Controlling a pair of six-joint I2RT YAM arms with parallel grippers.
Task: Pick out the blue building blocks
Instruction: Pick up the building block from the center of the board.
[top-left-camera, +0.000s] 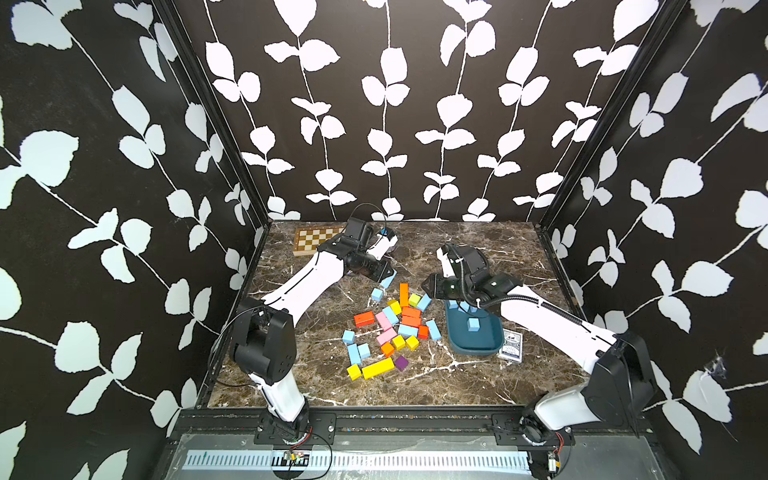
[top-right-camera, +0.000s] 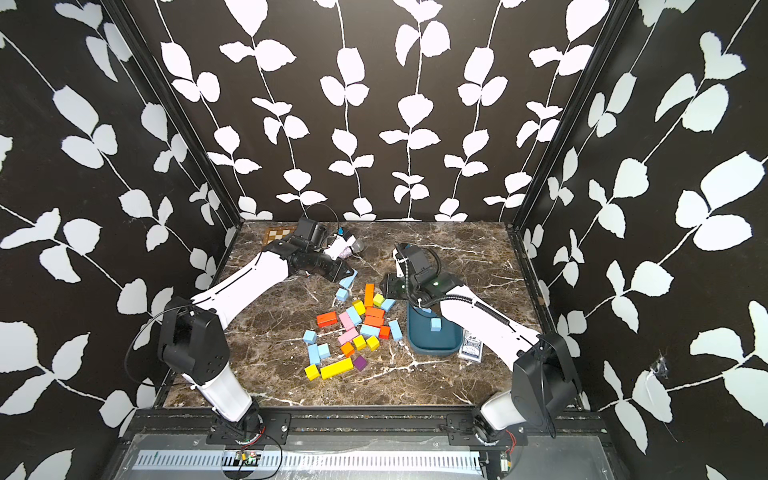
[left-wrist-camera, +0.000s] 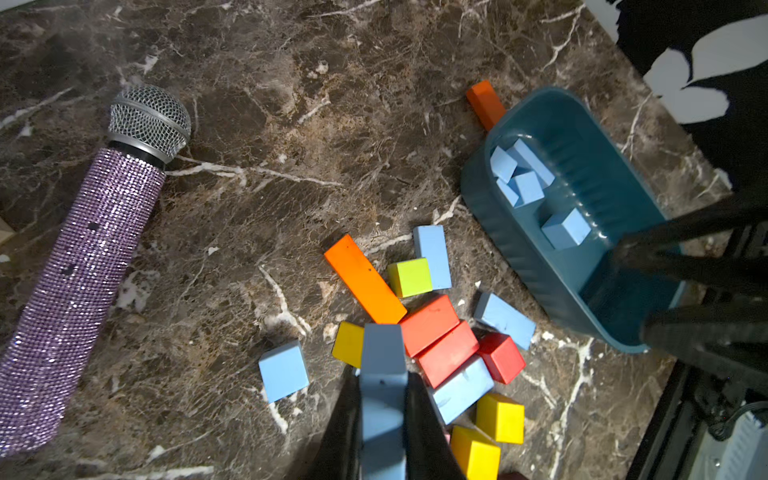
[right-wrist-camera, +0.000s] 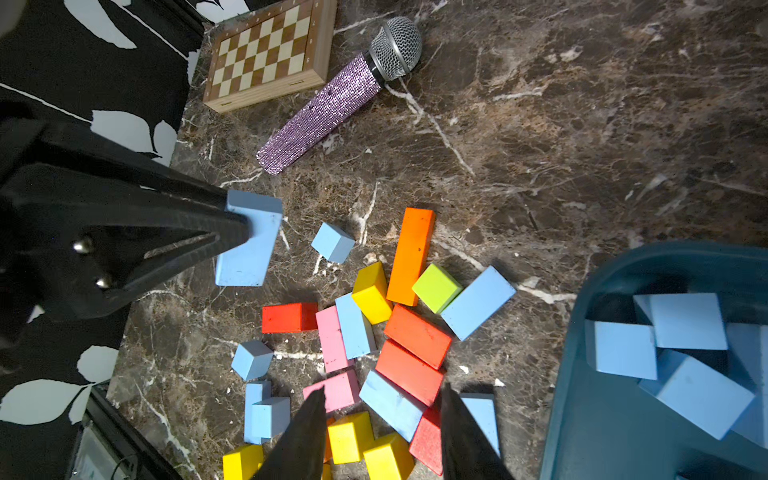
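Your left gripper (left-wrist-camera: 382, 374) is clamped on a blue bar (left-wrist-camera: 382, 353) at the far end of the pile (top-left-camera: 409, 311). Your right gripper (right-wrist-camera: 384, 388) hangs half spread and empty over the pile's side next to the tray (top-left-camera: 478, 351). Several blue blocks (left-wrist-camera: 523, 178) lie in the tray, which sits toward the table's (top-left-camera: 457, 386) right edge. Others lie mixed into the pile at the table's middle.

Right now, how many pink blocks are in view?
2. The far pink block lies mid-pile beside a blue bar; the near pink block lies in front of it, toward the robot. None looks hidden.
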